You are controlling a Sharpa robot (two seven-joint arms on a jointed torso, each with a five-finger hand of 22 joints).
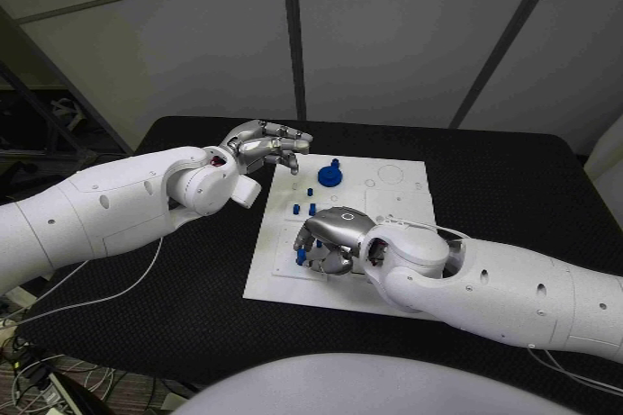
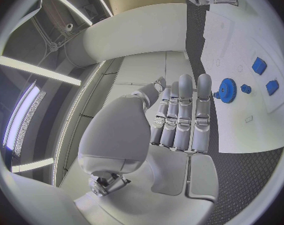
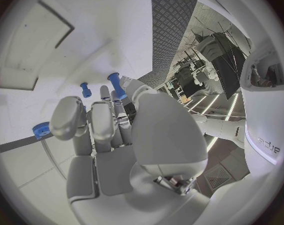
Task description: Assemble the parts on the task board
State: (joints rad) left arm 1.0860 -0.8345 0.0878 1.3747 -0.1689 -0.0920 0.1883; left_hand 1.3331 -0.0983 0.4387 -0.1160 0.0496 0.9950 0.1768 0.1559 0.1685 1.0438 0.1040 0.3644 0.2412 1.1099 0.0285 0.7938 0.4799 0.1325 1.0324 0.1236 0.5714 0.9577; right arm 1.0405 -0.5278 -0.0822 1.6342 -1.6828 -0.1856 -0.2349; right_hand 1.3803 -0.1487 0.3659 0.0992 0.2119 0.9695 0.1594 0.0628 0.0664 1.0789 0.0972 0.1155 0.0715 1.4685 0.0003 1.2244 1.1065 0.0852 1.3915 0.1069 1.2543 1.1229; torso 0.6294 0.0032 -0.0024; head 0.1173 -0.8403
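The white task board lies in the middle of the black table. A blue gear stands near its far edge, with several small blue pegs just in front of it. My right hand is above the board's left half, fingers curled over blue parts. In the right wrist view a blue peg stands between the fingertips of that hand; I cannot tell whether they grip it. My left hand hovers over the board's far-left corner and holds nothing. The left wrist view shows that hand beside the gear.
The black table runs well past the board on every side. A thin white cable lies on it under the left arm. A second blue peg and a round blue part sit close to the right hand.
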